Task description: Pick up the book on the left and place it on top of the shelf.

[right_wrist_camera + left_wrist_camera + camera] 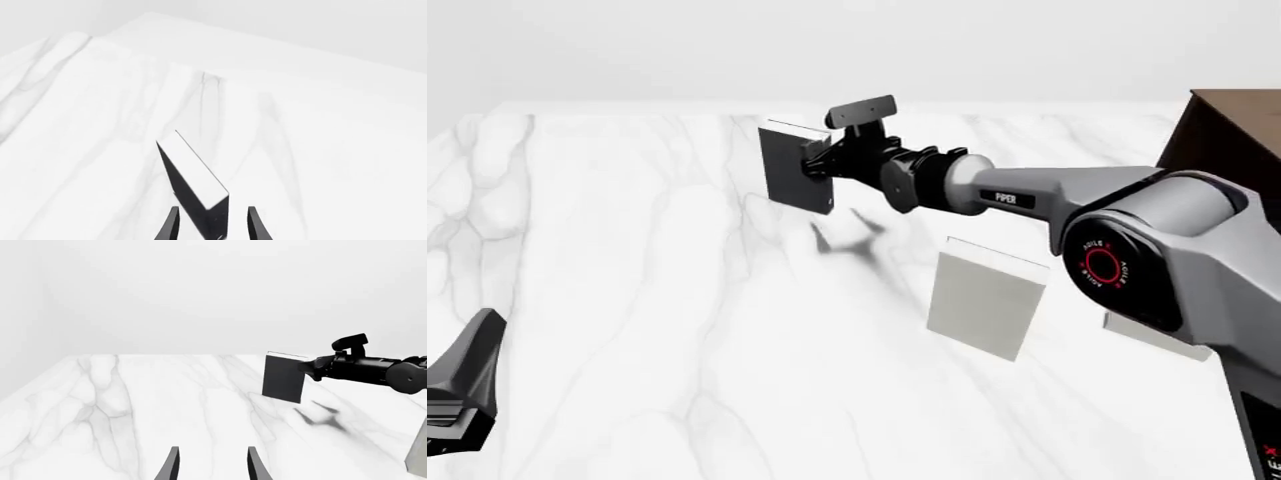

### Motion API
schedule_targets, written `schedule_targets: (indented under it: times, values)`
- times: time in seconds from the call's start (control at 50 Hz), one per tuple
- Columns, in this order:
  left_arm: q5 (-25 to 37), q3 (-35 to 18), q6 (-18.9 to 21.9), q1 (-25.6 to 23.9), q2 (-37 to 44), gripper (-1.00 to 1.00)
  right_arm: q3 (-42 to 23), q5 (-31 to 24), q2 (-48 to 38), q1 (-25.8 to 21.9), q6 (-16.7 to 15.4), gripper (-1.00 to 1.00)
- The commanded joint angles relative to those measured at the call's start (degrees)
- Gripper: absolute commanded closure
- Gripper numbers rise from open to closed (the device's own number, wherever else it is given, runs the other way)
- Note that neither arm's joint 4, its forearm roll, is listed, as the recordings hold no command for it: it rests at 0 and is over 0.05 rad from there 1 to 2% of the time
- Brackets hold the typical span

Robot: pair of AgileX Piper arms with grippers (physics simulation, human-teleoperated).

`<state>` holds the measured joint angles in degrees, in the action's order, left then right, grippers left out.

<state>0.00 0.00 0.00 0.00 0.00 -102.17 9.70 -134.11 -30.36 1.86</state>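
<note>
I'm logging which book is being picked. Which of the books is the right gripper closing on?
The dark charcoal book, standing far left, sits between the right gripper fingers. The pale upright book nearer the shelf is untouched.

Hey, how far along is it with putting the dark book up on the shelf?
Done: the right gripper has its jaws around the dark book, which still stands on the table, the gripper's shadow lying apart below. In hand: closing on it at the far left. Left: carrying it to the shelf, whose visible top holds no book. The left gripper is open, idle.
</note>
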Motion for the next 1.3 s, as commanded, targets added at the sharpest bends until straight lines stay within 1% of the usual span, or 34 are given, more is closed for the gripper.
schedule_targets:
  times: [0.02,0.3,0.76,1.3]
  values:
    - [0.0,0.0,0.0,0.0,0.0,-1.0,-2.1,-0.3,-2.2,0.0,0.4,-1.0]
    - [0.0,0.0,0.0,0.0,0.0,-1.0,-4.2,-0.2,-4.9,0.1,1.0,-1.0]
    - [0.0,0.0,0.0,0.0,0.0,-1.0,-9.4,-2.3,-9.2,0.1,1.5,-1.0]
    - [0.0,0.0,0.0,0.0,0.0,-1.0,-12.7,-2.9,-11.6,-0.1,2.2,-1.0]
